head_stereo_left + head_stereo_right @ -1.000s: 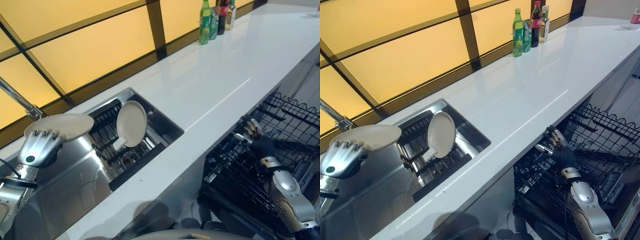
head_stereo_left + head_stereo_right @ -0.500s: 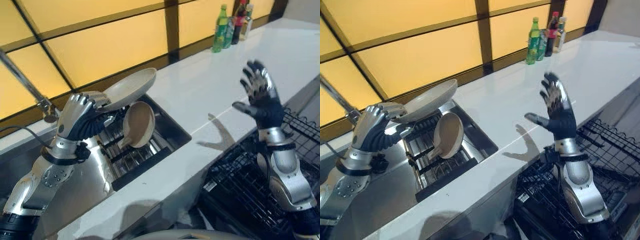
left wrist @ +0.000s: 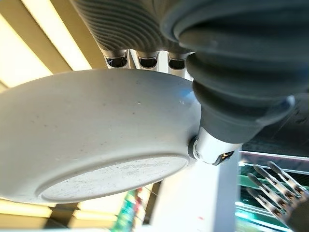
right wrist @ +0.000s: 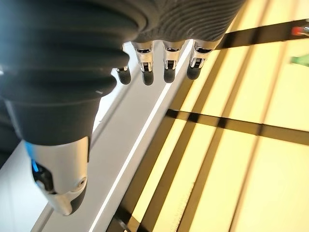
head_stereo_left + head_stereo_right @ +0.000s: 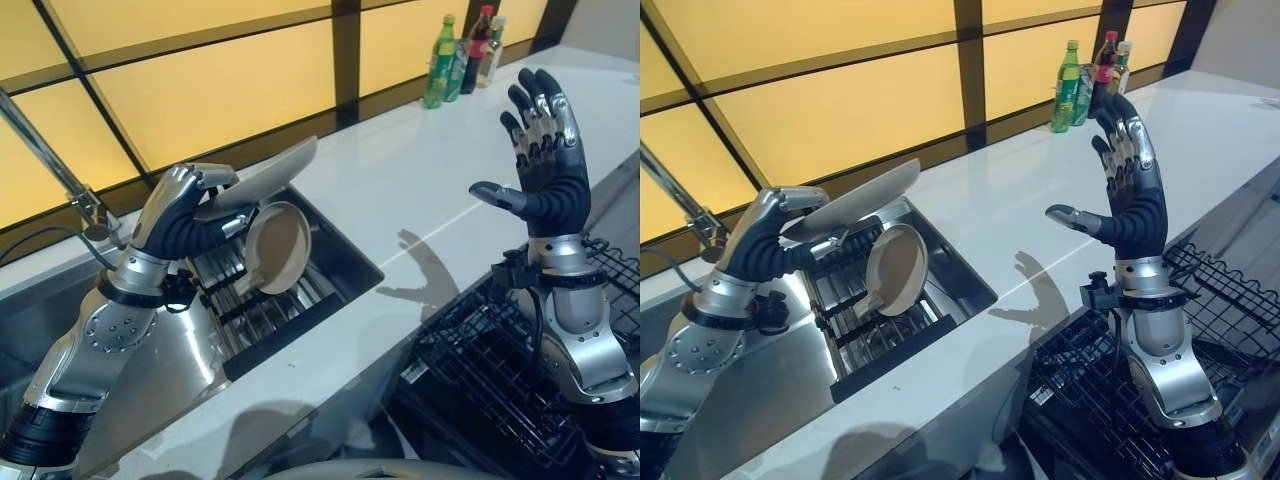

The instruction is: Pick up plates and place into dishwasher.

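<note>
Compared with half a second ago, our right hand [image 5: 540, 165] has risen higher above the white counter [image 5: 420, 190], palm toward the sink, its fingers spread straight and its thumb stuck out to the side, holding nothing. Our left hand [image 5: 185, 215] keeps its grip on the plate [image 5: 265, 178], fingers curled over the rim and thumb pressed beneath; the plate now tilts more steeply, its far edge raised over the sink [image 5: 330, 250]. From the left wrist view we see the plate's underside [image 3: 96, 140]: pale grey, faintly speckled, with a round raised foot ring. A second plate [image 5: 278, 247] of the same pale colour stands on edge in the dark rack [image 5: 260, 310] inside the sink, just below the held one. The black wire dishwasher basket [image 5: 500, 370] sits open under our right arm. Several bottles [image 5: 462, 58] stand together at the counter's far end.
</note>
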Tool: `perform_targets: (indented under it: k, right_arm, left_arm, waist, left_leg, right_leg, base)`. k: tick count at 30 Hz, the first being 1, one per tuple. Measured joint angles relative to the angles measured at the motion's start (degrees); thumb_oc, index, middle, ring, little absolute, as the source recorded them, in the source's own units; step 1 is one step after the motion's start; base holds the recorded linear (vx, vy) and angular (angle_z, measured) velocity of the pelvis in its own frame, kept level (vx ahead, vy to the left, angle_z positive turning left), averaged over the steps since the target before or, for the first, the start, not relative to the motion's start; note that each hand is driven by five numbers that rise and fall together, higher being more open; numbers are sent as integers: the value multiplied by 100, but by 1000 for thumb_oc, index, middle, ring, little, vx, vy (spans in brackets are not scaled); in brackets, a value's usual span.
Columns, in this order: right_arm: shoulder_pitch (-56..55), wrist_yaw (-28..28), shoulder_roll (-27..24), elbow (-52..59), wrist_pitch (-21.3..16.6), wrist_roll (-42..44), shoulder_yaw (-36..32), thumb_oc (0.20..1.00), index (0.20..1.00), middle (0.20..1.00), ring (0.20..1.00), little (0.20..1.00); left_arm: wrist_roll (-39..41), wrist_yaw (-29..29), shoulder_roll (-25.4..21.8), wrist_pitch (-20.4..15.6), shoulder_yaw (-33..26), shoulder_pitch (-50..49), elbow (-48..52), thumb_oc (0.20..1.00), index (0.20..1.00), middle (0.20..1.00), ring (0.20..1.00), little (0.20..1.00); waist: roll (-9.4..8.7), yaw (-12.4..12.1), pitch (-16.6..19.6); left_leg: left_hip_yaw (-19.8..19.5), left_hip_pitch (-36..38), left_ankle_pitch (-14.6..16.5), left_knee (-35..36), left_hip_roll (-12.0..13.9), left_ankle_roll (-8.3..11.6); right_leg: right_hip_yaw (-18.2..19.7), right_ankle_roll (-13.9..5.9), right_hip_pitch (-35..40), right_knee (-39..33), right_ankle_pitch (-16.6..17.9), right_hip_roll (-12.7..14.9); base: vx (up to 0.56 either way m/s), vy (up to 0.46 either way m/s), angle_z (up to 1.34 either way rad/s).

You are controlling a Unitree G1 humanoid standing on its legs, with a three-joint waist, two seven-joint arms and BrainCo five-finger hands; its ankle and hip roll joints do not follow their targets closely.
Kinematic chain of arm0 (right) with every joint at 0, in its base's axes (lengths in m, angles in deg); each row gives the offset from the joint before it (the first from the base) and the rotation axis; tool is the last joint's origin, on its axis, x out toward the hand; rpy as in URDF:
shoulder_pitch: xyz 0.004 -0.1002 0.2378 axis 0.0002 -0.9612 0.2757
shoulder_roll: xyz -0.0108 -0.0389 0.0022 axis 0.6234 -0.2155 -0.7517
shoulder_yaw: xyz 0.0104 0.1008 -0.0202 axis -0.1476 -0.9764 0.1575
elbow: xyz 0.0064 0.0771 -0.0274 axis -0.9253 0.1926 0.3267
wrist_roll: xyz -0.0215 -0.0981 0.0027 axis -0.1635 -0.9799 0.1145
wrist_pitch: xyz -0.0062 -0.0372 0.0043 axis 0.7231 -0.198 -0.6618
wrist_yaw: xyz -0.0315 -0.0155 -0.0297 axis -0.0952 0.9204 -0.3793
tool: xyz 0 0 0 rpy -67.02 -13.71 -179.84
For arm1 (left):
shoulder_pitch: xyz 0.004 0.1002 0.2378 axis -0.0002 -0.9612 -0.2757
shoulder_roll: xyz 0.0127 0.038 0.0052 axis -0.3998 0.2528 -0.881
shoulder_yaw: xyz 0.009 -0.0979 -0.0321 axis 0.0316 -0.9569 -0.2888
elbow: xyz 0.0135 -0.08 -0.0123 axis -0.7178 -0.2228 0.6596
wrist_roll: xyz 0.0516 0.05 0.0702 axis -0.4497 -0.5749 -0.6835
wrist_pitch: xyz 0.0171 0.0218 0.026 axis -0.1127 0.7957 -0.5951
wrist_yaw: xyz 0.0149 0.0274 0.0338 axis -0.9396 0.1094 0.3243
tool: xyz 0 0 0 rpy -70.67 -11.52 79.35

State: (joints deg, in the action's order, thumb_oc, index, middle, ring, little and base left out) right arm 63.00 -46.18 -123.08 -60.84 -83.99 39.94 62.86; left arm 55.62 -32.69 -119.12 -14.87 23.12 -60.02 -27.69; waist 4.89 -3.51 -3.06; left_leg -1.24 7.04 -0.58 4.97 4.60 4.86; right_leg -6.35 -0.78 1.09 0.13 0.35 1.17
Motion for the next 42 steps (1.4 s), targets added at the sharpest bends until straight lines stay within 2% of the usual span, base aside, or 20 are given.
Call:
perform_targets:
  k: [3, 8, 10, 14, 25, 26, 28, 33, 42]
  right_arm:
    - [236, -235, -225, 12, 6, -56, 97, 1000, 1000, 1000, 1000, 1000]
    - [792, -974, -534, -1, 84, 11, 714, 1000, 1000, 1000, 1000, 1000]
    - [1144, -1215, -535, -20, 160, 27, 1103, 1000, 1000, 1000, 1000, 1000]
    - [1544, -1532, -531, -85, 249, 35, 1326, 1000, 1000, 1000, 1000, 1000]
    - [1762, -2425, -742, -201, 471, 379, 1363, 1000, 1000, 1000, 1000, 1000]
    - [1763, -2538, -780, -204, 507, 378, 1365, 799, 799, 799, 799, 799]
    - [1773, -2745, -877, -204, 618, 354, 1395, 200, 200, 200, 200, 200]
    - [1777, -3162, -1235, -163, 671, 359, 1465, 200, 200, 200, 200, 200]
    - [1778, -3285, -1240, -104, 877, 357, 1469, 200, 200, 200, 200, 200]
  left_arm:
    - [489, -433, -1, -6, 122, 119, 220, 200, 200, 200, 200, 200]
    - [1875, -1354, 12, 3, 480, 612, 679, 200, 200, 200, 200, 200]
    - [2312, -1654, 31, 72, 777, 967, 784, 200, 200, 200, 200, 200]
    - [3165, -2260, 245, 263, 940, 1301, 871, 200, 200, 200, 200, 200]
    - [3746, -2659, 275, 577, 906, 1402, 841, 200, 200, 200, 200, 200]
    - [3747, -2675, 259, 586, 892, 1402, 839, 200, 200, 200, 200, 200]
    - [3746, -2723, 165, 616, 831, 1402, 821, 200, 200, 200, 200, 200]
    - [3745, -2834, -67, 682, 768, 1383, 806, 200, 200, 200, 200, 200]
    - [3742, -2913, -130, 680, 743, 1375, 790, 200, 200, 200, 200, 200]
  waist:
    - [-2, 3, 0]
    - [-39, -31, -4]
    - [-60, -34, 1]
    - [-110, -35, 20]
    - [-234, -39, 109]
    - [-247, -40, 119]
    - [-266, -38, 139]
    - [-263, -40, 176]
    - [-262, -39, 265]
  left_leg:
    - [21, -7, -1, 0, -2, 1]
    - [34, 10, -3, 0, -21, 3]
    - [35, 16, 5, 2, -21, -9]
    - [31, 24, -1, 1, -27, 1]
    - [25, 44, 5, 1, -29, -8]
    - [25, 44, 5, 1, -29, -8]
    - [26, 44, 5, 1, -29, -8]
    - [26, 42, 14, 1, -30, -23]
    - [25, 42, 20, 1, -30, -32]
  right_leg:
    - [21, 0, 88, -197, 122, -11]
    - [36, 9, 273, -522, 313, -21]
    - [38, 9, 284, -532, 318, -21]
    - [38, 8, 293, -531, 320, -18]
    - [39, 8, 313, -531, 319, -17]
    - [39, 8, 313, -531, 319, -17]
    - [41, 8, 311, -531, 319, -16]
    - [42, 9, 310, -531, 319, -15]
    - [41, 9, 309, -531, 320, -14]
  base:
    - [-67, -4, -4]
    - [-38, 3, -1]
    - [0, 0, 0]
    - [0, 0, 0]
    - [0, 0, 0]
    - [0, 0, 0]
    - [0, 0, 0]
    - [0, 0, 0]
    - [0, 0, 0]
